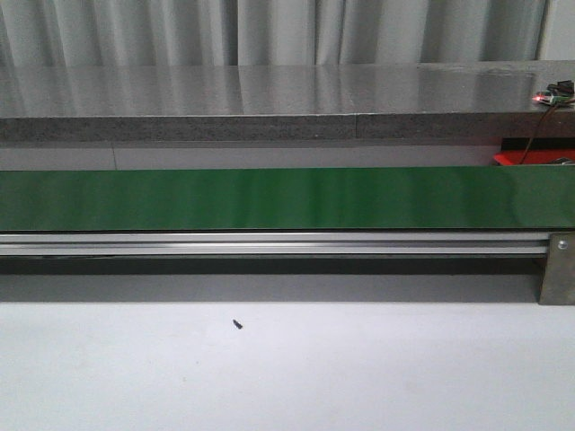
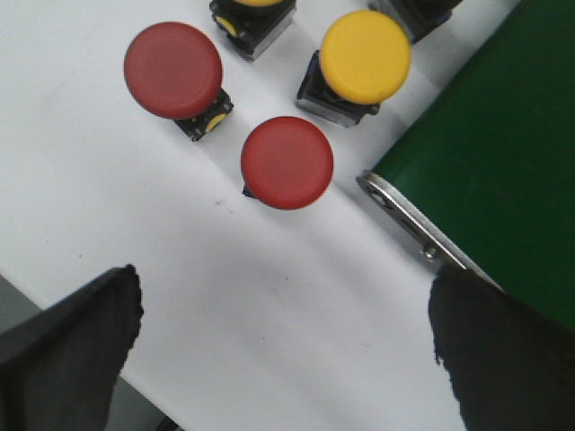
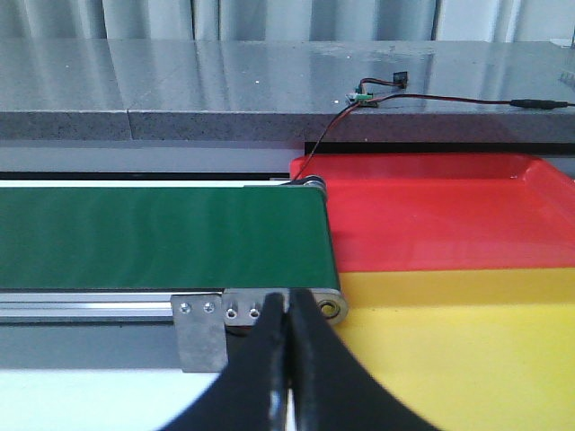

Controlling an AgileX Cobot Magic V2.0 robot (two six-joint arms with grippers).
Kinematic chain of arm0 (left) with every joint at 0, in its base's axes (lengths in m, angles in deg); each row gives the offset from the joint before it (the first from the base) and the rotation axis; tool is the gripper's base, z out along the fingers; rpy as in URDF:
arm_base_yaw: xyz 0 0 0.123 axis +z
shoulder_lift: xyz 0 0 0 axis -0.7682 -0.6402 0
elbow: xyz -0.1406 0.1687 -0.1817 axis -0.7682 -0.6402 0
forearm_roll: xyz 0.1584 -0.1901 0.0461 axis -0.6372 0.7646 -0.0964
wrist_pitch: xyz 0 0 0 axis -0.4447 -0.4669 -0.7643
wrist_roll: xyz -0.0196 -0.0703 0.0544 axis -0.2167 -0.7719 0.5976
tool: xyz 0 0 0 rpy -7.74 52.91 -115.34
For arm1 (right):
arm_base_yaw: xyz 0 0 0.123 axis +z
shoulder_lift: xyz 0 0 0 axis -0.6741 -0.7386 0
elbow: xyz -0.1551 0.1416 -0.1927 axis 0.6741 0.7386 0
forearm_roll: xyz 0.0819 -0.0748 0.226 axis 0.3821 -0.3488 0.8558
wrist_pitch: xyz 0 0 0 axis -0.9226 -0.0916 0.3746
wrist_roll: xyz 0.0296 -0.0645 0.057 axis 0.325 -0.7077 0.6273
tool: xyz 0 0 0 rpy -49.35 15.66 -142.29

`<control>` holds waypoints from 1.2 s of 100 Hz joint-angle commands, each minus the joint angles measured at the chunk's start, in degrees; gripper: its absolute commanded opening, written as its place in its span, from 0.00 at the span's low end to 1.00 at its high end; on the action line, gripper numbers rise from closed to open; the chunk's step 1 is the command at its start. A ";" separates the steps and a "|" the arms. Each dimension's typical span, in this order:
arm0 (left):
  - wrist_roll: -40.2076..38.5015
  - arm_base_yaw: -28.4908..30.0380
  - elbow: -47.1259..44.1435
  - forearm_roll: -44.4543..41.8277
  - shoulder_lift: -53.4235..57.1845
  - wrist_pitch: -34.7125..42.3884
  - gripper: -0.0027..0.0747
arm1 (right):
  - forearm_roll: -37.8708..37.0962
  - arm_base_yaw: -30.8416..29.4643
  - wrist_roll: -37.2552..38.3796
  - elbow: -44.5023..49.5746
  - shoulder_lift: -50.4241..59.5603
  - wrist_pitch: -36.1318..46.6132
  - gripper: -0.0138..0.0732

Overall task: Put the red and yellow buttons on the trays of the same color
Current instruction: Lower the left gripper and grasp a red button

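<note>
The left gripper (image 2: 286,346) hangs with jaws spread wide over the white bench (image 2: 135,206), just beside the end of the green conveyor belt (image 2: 503,153). Near it stand two red buttons (image 2: 287,162) (image 2: 172,70) and a yellow button (image 2: 365,56). The right gripper (image 3: 289,359) has jaws pressed together, near the yellow tray (image 3: 458,350) and red tray (image 3: 431,215), which touch at the belt's other end.

No legible text, label or number anywhere.
</note>
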State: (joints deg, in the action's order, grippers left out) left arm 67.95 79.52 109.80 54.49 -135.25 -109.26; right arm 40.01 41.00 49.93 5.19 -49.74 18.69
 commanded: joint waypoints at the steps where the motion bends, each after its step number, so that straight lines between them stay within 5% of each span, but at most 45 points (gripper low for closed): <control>1: -0.62 0.29 3.53 -0.17 -1.11 0.53 0.83 | -0.01 0.01 -0.26 -1.03 1.07 4.54 0.09; 86: -2.46 0.29 8.12 -1.15 -12.12 2.52 0.73 | -0.01 0.01 -0.26 -1.03 1.07 4.54 0.09; 120: -2.46 0.29 8.12 -1.15 -13.17 2.53 0.37 | -0.01 0.01 -0.26 -1.03 1.07 4.48 0.09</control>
State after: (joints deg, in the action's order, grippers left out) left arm 66.14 79.61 116.23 53.14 -150.88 -107.62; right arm 40.01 41.00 49.93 5.19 -49.74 18.69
